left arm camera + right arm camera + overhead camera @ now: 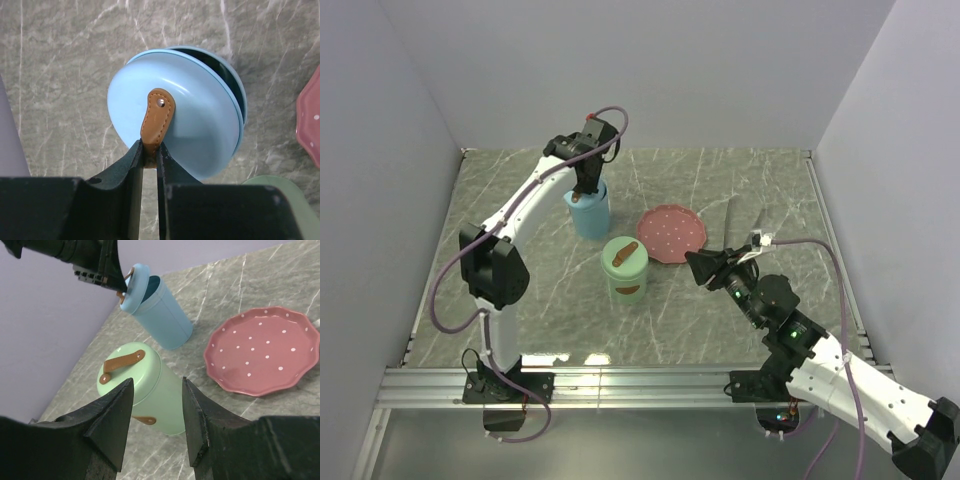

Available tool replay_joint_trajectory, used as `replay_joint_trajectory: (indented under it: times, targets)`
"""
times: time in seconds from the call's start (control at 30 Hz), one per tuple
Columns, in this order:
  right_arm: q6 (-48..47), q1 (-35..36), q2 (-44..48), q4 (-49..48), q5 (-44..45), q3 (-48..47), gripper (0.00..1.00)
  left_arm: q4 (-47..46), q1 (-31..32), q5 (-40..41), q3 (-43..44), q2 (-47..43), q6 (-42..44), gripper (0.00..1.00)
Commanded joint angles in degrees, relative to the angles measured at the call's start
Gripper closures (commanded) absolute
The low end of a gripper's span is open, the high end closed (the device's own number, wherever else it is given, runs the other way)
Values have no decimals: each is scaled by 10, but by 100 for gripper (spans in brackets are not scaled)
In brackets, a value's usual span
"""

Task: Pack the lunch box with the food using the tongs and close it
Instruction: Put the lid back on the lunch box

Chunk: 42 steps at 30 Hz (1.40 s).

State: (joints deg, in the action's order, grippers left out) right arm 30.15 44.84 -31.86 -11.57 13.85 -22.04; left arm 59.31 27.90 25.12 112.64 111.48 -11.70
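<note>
looking across a grey marbled tabletop (770, 330) that carries everything else. stretching far out over it to the back left with the left arm (525, 205), and keeping the right arm (820, 365) low at the near right.

finding near the middle a round pink dotted plate (672, 233), flat on the stone, scalloped at the rim. standing upright just left of the plate, a pale green canister (625, 275) with its own lid seated, a brown strap across the top and a brown tab on the side. standing behind that and a little apart, a pale blue lunch box (592, 218), likewise a tall upright cylinder, dark inside where the mouth shows.

tipping the blue lid (200, 115) up at a slant over that mouth, covering most of the opening and baring a crescent on the side toward the plate. pinching the lid's brown leather strap (157, 117) with the left gripper (150, 152), drawn narrow with only the leather in between, directly above the lunch box.

holding the right gripper (157, 387) partly open and gripping nothing, pointed at the green canister, close by the plate's near right rim.

lying on the tabletop just right of the plate, thin grey metal tongs (729, 222), near the right gripper but outside its fingers and touched by neither gripper. too slim in the top view to tell more about how they lie.
</note>
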Motion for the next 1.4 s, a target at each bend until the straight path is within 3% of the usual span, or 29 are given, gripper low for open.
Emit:
replay_joint_trajectory:
  times: [0.0,0.33,0.5,0.83,1.37]
  targets:
    - [-9,-3,1,-26,0,-6,49,22,11,38,65,26,12,100]
    - [-8,-4,-20,-37,-12,-5,49,61,20,65,135,79,41,91]
    - [-8,-4,-41,-46,-20,-8,49,53,22,70,146,88,50,82]
    - [-8,-4,-73,-59,-35,-14,49,29,42,95,171,87,72,73]
    - [-8,-4,-84,-62,-40,-14,49,-2,42,88,152,93,89,68]
